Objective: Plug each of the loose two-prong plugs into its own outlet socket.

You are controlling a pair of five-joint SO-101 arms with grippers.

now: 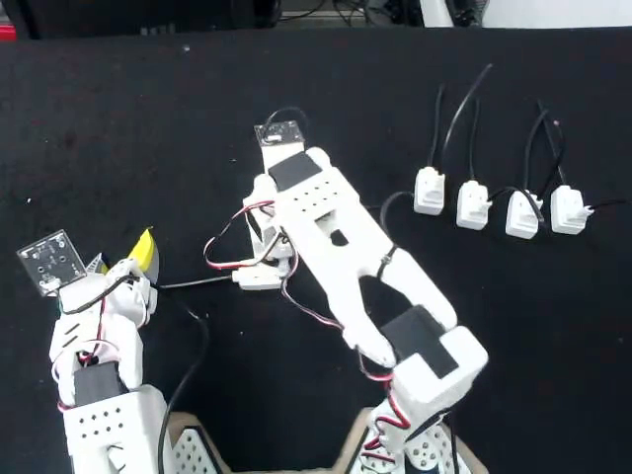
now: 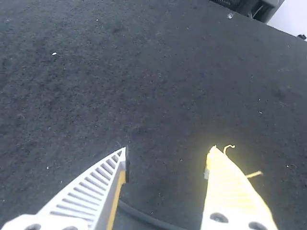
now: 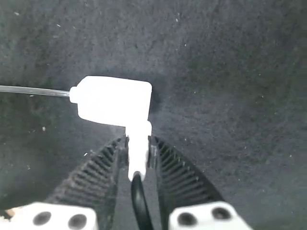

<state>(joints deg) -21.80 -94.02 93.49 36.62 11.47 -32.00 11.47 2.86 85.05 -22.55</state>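
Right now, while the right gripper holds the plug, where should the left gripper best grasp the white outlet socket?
Probably the cable end of the outlet socket, across its two long flat sides, coming from the side where its cable leaves. The plug and the right gripper take up the other end.

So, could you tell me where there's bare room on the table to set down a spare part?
The table is barest far left, beyond the left gripper; another patch lies near right, this side of the four white blocks. Mid-table is crowded: the right gripper holds a plug at its socket amid cables.
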